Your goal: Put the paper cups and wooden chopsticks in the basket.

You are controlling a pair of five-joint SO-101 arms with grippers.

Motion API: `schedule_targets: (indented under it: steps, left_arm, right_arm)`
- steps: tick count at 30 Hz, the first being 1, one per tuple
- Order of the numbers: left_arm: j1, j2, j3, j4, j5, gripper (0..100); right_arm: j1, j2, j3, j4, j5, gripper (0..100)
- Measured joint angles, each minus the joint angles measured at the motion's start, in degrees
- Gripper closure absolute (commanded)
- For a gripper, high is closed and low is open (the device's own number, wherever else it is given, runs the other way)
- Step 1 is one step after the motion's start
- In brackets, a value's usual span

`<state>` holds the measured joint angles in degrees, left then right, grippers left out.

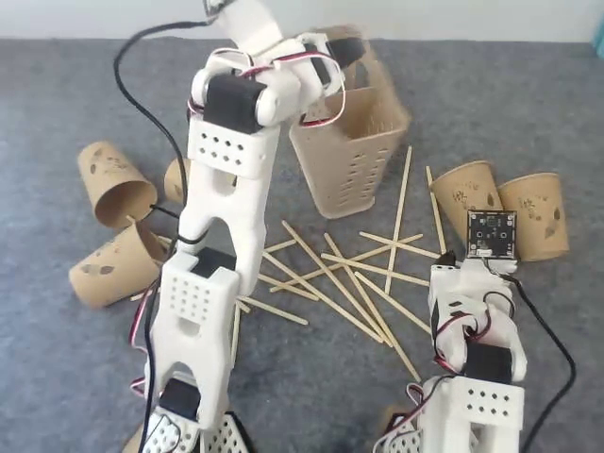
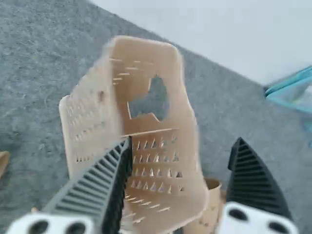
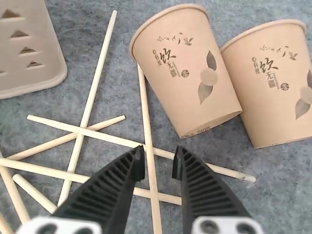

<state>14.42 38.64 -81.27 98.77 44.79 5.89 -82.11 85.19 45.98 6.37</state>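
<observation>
the left gripper (image 2: 183, 142) hangs with its jaws spread wide and nothing between them, close over the top of the basket (image 2: 122, 87). the right gripper (image 3: 158, 150) sits low over the grey carpet (image 1: 528, 113), jaws only narrowly apart, straddling one chopstick (image 3: 145, 122) from the scattered pile. two paper cups (image 3: 187, 73) lie on their sides, touching, just beyond its tips. other cups (image 1: 113, 179) lie well apart from the basket, past the left arm.
</observation>
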Motion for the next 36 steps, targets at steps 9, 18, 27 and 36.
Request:
schedule_targets:
  steps: [9, 18, 27, 36]
  left_arm:
    - [0.4, -25.6, 27.6, 0.0, -14.9, 70]
    - [4.7, -41.2, 54.4, 0.0, -52.2, 70]
    - [13.3, -50.6, 66.5, -7.9, -70.8, 70]
    - [12.0, -42.8, 69.5, -22.2, -75.3, 74]
  right_arm:
    - [0.0, 0.0, 0.0, 0.0, 0.0, 88.7]
    - [0.0, 0.0, 0.0, 0.0, 0.0, 88.7]
    - [0.0, 0.0, 0.0, 0.0, 0.0, 88.7]
    - [0.0, 0.0, 0.0, 0.0, 0.0, 88.7]
